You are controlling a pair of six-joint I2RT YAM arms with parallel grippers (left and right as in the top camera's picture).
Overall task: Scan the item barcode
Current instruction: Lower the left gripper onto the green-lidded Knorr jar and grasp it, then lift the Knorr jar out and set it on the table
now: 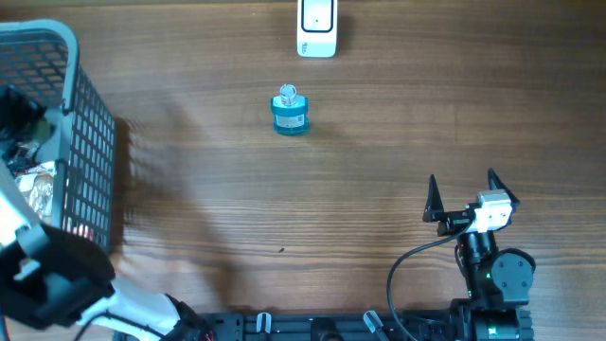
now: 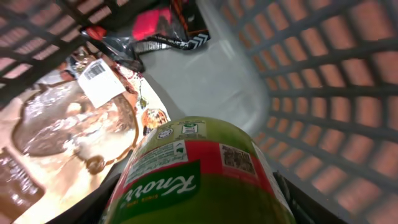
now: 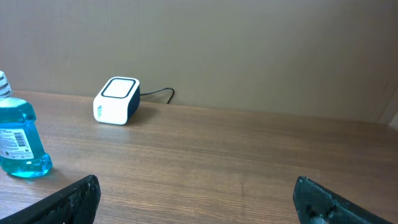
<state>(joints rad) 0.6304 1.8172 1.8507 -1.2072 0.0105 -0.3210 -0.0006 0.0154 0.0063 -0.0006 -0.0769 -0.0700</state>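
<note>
One grey mesh basket [image 1: 90, 142] stands at the desk's [image 1: 237, 218] left edge, and the left arm reaches down into it. Inside, the wrist view shows three things: a brown foil pouch [image 2: 56, 130] with a white barcode label [image 2: 99, 79], a black and pink packet [image 2: 165, 25] at the far end, and one green Knorr tub [image 2: 199, 168]. The left gripper [image 2: 194, 208] is partly closed around the tub, a dark finger against each of its sides.

The tub is round and lies on its side towards the camera. It has a green wrap, a red band and a small square code on its upper right. The basket wall [image 2: 323, 81] runs close along its right, with bare grey floor beyond.

One blue bottle [image 1: 290, 112] stands upright mid-desk towards the far edge. One white scanner [image 1: 316, 26] sits at the far edge, just beyond the bottle and slightly right. Bare wood lies between the basket and the bottle.

Near the front right corner, the right gripper [image 1: 462, 180] has its jaws spread wide and holds nothing, with bare wood around it.
</note>
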